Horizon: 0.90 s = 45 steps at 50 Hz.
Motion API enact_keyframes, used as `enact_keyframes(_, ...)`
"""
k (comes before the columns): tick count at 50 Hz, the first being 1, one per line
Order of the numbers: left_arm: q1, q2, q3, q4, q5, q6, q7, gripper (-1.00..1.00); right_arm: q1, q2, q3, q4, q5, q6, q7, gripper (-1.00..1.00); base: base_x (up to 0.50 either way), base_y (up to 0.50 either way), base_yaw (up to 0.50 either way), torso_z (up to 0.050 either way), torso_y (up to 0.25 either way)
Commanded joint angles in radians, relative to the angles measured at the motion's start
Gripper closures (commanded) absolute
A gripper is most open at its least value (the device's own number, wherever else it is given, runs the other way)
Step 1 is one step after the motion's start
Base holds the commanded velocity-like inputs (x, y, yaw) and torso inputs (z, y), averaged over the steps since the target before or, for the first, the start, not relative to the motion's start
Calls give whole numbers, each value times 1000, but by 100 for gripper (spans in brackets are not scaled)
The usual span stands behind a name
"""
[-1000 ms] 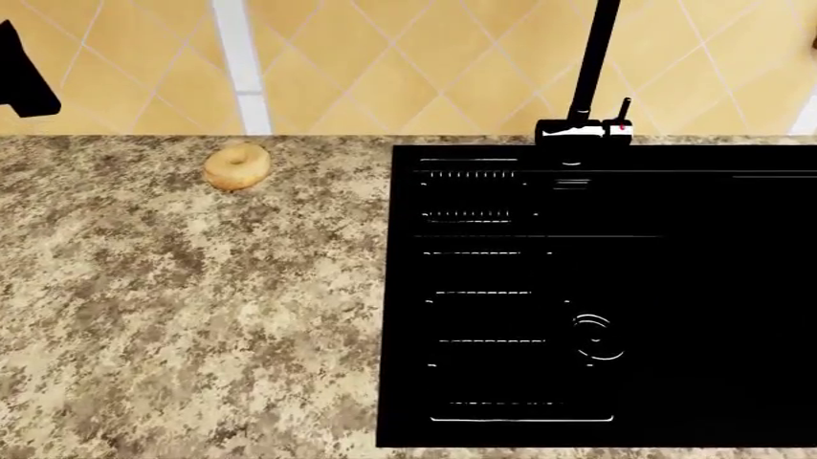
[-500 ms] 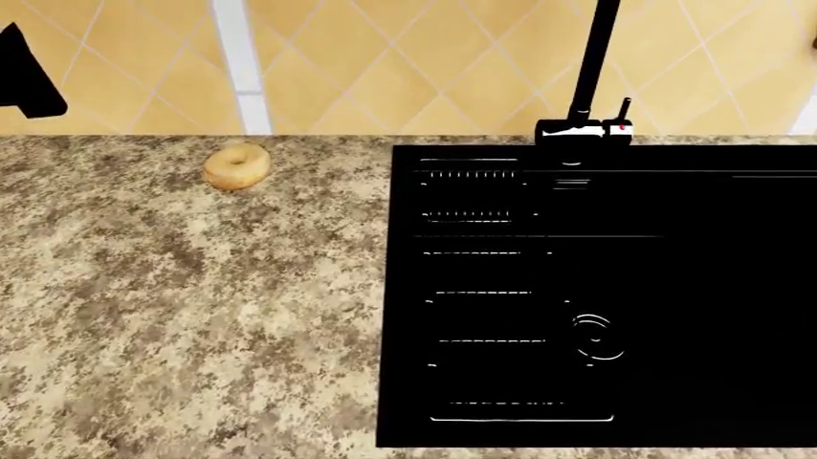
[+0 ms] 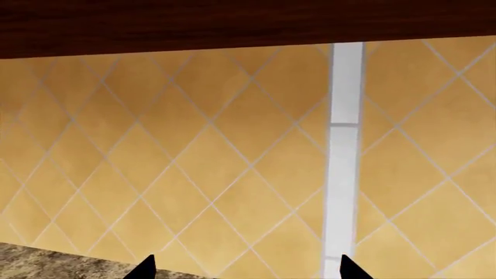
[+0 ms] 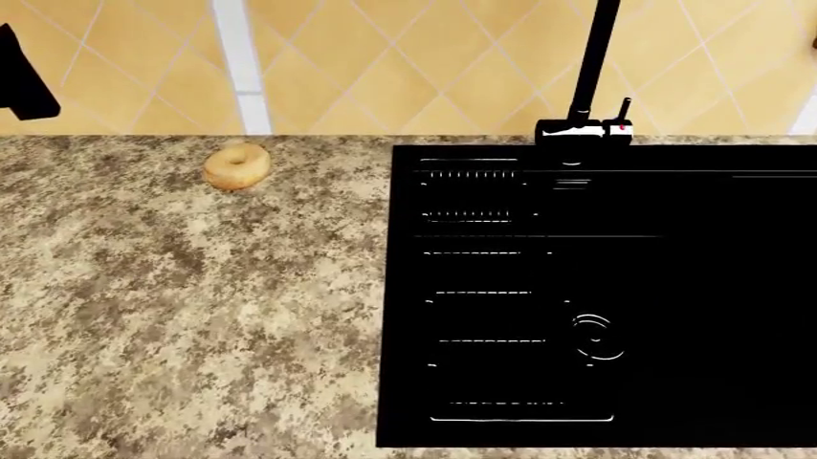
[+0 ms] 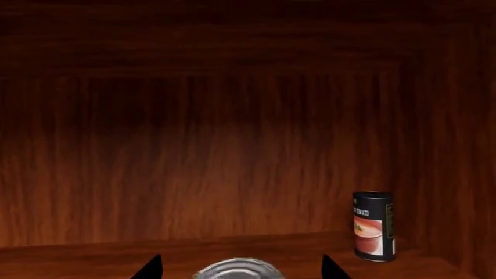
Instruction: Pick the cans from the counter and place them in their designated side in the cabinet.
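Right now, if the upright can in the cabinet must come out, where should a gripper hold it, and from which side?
Hold the can around its label at mid-height, fingers on opposite curved sides. Approach level from the cabinet's open front: it stands upright on the shelf, and a side wall seems close beside it, leaving little room there.

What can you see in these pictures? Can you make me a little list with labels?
counter: speckled granite counter, no cans on it in the head view
bagel: round tan bagel near the tiled wall
sink: black sink with a dark faucet
cabinet: wooden cabinet, seen from the right wrist
standing can: upright can on the shelf at one side
second can: silver top between the right gripper tips
left gripper: left gripper tips apart, facing the tiled wall
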Motion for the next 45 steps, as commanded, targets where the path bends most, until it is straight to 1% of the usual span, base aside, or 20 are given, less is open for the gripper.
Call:
enact_keyframes(1,0,-4,0,3,-3,-3,-1,-100,1,0,-6,-2,-4,-5,-2,-100,0,0,0,0,0)
enact_keyframes(14,4,7,16,-16,15,27,4,-100,1,0,-9,0,-5,-12,-17,-100,0,0,0,0,0)
enact_keyframes(45,13,-1,1,8,0,18,-7,-100,1,0,-18,0,-9,-19,-31,-100,-4,0,0,0,0)
